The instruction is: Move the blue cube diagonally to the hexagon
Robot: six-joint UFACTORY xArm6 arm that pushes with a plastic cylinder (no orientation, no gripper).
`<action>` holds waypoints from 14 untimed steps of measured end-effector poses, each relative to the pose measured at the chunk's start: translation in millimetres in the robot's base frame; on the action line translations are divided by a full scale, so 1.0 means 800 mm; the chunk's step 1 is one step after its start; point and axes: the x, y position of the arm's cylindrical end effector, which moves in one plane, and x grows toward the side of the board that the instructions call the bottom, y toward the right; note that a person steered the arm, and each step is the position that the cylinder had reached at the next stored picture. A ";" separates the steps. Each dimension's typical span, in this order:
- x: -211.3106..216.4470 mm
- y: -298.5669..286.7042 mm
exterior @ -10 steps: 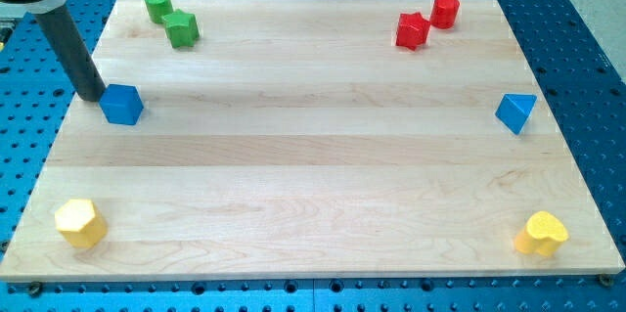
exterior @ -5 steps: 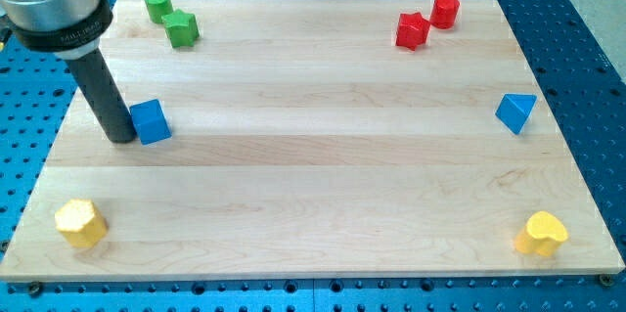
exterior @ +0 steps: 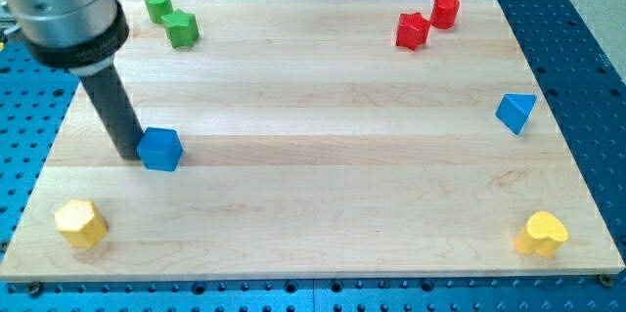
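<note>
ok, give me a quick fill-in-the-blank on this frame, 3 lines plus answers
1. My tip sits against the view's ____ side of the blue cube.
2. The yellow hexagon lies in the view's bottom-____ corner of the board.
3. The two ____ blocks sit close together at the view's top left.

Answers: left; left; green

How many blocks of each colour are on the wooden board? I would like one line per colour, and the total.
Green: 2, the green cylinder and the green star-like block.
Red: 2, the red star-like block and the red cylinder.
Blue: 2, the blue cube beside my tip, and the blue triangular block.
Yellow: 2, the yellow hexagon and the yellow heart-like block.
Total: 8
</note>
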 end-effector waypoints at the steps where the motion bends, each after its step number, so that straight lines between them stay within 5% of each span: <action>1: 0.014 0.015; 10: -0.018 0.042; 12: -0.032 0.144; 14: -0.042 0.348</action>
